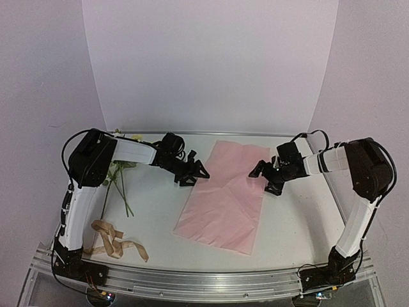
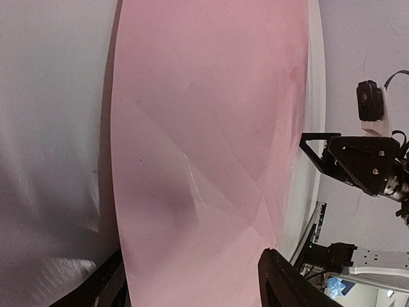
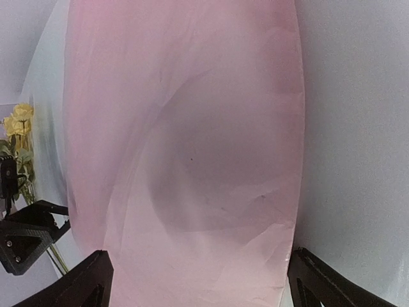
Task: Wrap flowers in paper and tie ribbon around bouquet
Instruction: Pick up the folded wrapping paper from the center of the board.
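Observation:
The pink paper lies flat in the middle of the table, with soft creases across it. My left gripper is low at the paper's left edge and stands open; in its wrist view the paper fills the gap between its dark fingers. My right gripper stands open at the paper's right edge, the sheet spanning its fingers. The flowers lie at the left, partly under my left arm. The tan ribbon lies curled near the front left.
A white backdrop curves up behind the table. The table's metal front rail runs along the near edge. The flowers' yellow blooms show at the far left of the right wrist view.

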Available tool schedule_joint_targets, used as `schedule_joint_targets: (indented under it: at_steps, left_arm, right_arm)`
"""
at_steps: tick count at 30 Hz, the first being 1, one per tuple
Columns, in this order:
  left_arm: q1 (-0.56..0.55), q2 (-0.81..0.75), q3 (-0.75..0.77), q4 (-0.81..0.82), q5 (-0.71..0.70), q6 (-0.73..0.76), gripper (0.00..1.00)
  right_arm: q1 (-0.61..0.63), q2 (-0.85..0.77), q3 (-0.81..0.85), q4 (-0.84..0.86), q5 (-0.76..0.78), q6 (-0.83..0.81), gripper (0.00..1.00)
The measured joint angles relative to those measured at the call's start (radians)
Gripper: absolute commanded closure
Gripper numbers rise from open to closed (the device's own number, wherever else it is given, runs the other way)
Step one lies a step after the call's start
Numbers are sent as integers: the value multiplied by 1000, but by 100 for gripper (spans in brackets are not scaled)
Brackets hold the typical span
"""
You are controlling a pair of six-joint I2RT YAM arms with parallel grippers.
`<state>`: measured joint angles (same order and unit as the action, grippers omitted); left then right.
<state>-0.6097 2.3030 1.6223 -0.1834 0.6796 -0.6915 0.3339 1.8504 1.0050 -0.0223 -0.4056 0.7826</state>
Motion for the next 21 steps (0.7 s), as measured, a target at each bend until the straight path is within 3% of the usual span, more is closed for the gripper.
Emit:
schedule_joint_targets:
  at_steps: [8, 13, 17, 21]
  left_arm:
    - [0, -67, -68, 13, 24, -56, 53]
    - [-1, -105, -99, 30, 35, -76, 71]
    - [-2, -142, -123, 35, 40, -84, 94]
    - [-3, -204, -160, 11, -1, -69, 100]
  right_arm:
    - [23, 26, 29, 12, -11, 3, 2]
    - [47, 38, 42, 15, -15, 9, 2]
    - [63, 45, 53, 13, -17, 16, 2]
    - [88, 48, 69, -12, -16, 27, 2]
